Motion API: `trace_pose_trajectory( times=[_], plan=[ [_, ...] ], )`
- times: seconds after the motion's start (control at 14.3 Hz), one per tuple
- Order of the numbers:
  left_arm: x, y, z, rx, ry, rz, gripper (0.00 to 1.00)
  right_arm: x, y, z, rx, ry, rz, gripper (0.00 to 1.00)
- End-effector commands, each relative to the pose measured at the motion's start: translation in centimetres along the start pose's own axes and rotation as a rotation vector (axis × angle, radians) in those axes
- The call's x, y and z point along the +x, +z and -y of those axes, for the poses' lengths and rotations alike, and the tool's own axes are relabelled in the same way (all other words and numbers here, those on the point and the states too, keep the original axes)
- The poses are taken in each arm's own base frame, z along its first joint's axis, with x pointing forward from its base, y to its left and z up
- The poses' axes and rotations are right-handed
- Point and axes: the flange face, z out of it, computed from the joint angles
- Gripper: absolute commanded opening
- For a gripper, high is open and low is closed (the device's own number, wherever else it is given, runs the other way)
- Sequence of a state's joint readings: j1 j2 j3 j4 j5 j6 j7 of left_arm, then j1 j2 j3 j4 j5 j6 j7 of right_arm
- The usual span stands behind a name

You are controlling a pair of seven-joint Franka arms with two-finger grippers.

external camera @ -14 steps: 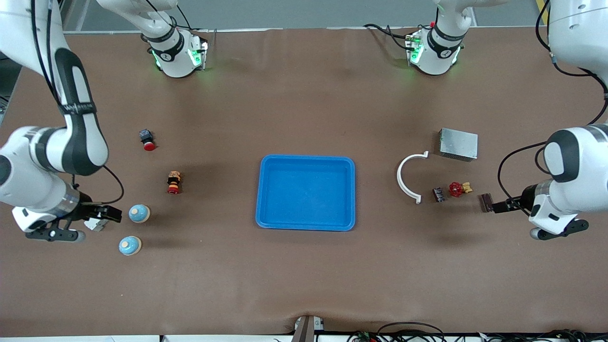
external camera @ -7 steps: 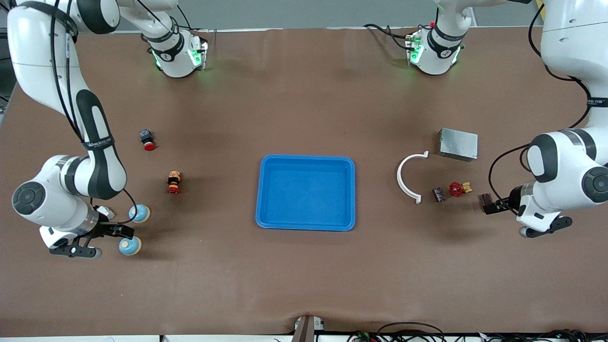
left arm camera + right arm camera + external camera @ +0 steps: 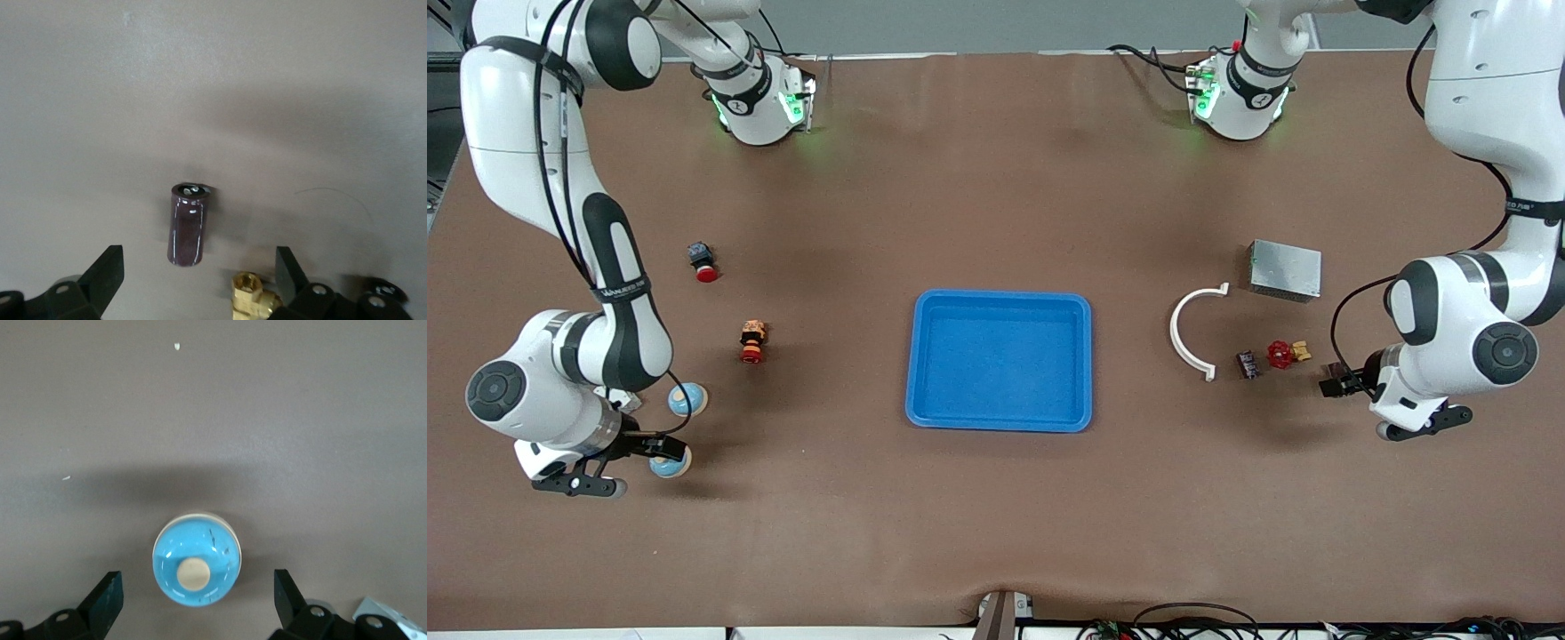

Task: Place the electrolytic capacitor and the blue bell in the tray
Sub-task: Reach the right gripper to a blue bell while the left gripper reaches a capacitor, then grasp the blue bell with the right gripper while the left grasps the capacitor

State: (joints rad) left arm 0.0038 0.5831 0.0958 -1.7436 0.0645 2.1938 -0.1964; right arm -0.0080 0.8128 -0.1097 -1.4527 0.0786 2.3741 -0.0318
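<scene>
Hovering low at both ends of the desk (image 3: 996, 213), we have each claw lined up on a part, and nothing is in the tray (image 3: 921, 418) yet, which sits at the centre of the front frame. Our right claw (image 3: 660, 444), at lower left of that frame, is over the lower of two blue bells (image 3: 671, 462); in the right wrist view the bell (image 3: 197, 559) sits between fingers (image 3: 103, 600) that stand wide apart. Our left claw (image 3: 1332, 382), at right of the front frame, has its fingers (image 3: 107, 270) spread too, with the dark capacitor (image 3: 188, 225) lying on its side between them in the left wrist view.

We judge the main risk on the bell side to be slippage: its domed, glossy top could squirt out of closing fingers if we grip too high. The second bell (image 3: 687, 400) sits just above the first in the front frame, close to our right wrist, so a sideways drift could knock it.

On the capacitor side, the round body could roll away if one finger touches first. A brass fitting (image 3: 253, 293) shows at the bottom edge of the left wrist view, near one finger, and we could pinch or shove it along with the capacitor (image 3: 1248, 364). In the front frame it lies beside a red valve wheel (image 3: 1280, 354), between the wheel and the capacitor. A white curved bracket (image 3: 1188, 333) lies between the capacitor and the tray, so a low carry might clip it. The grey metal box (image 3: 1285, 269) at upper right, plus two red-capped buttons (image 3: 703, 260) (image 3: 752, 341) at left, are well apart from either path.
</scene>
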Motion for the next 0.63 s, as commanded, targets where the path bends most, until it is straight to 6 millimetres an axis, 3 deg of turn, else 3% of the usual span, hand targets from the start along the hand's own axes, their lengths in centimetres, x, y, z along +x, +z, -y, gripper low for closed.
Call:
trace_pose_trajectory(
  times=[0.0, 0.56],
  plan=[
    [0.0, 1.0, 0.2, 0.017, 0.018, -0.006, 1.00, 1.2, 0.6, 0.0, 0.012, 0.003, -0.011, 1.00],
    [-0.1, 3.4, -0.4, 0.025, 0.024, 0.028, 1.00, 1.3, 1.6, -0.1, 0.007, 0.001, -0.017, 1.00]
  ],
)
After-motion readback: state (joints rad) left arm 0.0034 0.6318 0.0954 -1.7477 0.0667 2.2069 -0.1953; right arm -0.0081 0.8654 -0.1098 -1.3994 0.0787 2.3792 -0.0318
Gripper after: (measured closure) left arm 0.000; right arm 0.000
